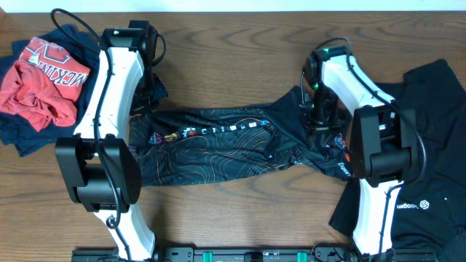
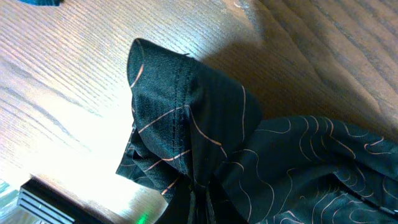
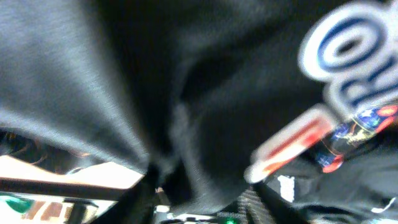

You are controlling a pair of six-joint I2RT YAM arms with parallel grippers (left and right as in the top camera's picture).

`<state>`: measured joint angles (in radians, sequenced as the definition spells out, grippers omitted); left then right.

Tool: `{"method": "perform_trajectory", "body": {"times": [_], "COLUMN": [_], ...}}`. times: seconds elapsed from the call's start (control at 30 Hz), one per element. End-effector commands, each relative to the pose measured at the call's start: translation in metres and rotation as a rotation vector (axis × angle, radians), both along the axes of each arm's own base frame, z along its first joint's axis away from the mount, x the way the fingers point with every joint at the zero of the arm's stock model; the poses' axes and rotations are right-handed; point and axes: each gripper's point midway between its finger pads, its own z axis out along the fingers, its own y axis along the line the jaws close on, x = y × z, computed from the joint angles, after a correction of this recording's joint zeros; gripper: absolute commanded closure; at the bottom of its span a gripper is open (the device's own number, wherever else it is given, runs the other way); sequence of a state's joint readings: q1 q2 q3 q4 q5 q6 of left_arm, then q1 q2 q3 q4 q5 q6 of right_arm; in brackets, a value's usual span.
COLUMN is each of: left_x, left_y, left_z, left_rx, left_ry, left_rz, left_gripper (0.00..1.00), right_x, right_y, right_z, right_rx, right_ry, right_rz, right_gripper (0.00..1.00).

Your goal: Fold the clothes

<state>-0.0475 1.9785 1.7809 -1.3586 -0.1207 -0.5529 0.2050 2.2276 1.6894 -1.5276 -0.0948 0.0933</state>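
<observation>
A black jersey (image 1: 218,145) with thin contour lines and small coloured logos lies stretched across the table between my two grippers. My left gripper (image 1: 145,103) is shut on its left end. In the left wrist view a bunched fold of the jersey (image 2: 199,118) rises from the jaws (image 2: 196,210), above the wood. My right gripper (image 1: 320,116) sits on the jersey's right end. The right wrist view is blurred: dark jersey cloth (image 3: 124,74) with a logo patch hangs between the gripper's (image 3: 199,199) fingers, which stand apart.
A red printed garment (image 1: 40,80) lies on a navy one (image 1: 22,135) at the table's far left. Another black garment (image 1: 429,109) with a white logo covers the right edge. Bare wooden table (image 1: 240,65) shows behind and in front of the jersey.
</observation>
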Motion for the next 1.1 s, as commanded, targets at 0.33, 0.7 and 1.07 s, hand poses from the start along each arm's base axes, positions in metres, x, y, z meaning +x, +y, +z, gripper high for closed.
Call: {"method": "perform_trajectory", "body": {"times": [0.33, 0.7, 1.07], "left_x": [0.023, 0.028, 0.005], "left_y": [0.021, 0.038, 0.031], "left_z": [-0.002, -0.03, -0.085], "left_rx": [0.06, -0.056, -0.103], "left_ry": [-0.087, -0.055, 0.167], "left_rz": [0.002, 0.076, 0.079], "left_gripper": [0.85, 0.7, 0.59], "right_x": [0.043, 0.058, 0.07], "right_y": [-0.009, -0.006, -0.003], "right_z": [0.021, 0.044, 0.077], "right_rx": [0.0, 0.011, 0.024], "right_ry": [-0.185, -0.238, -0.29], "right_rz": [-0.004, -0.001, 0.01], "right_gripper": [0.43, 0.41, 0.37]}}
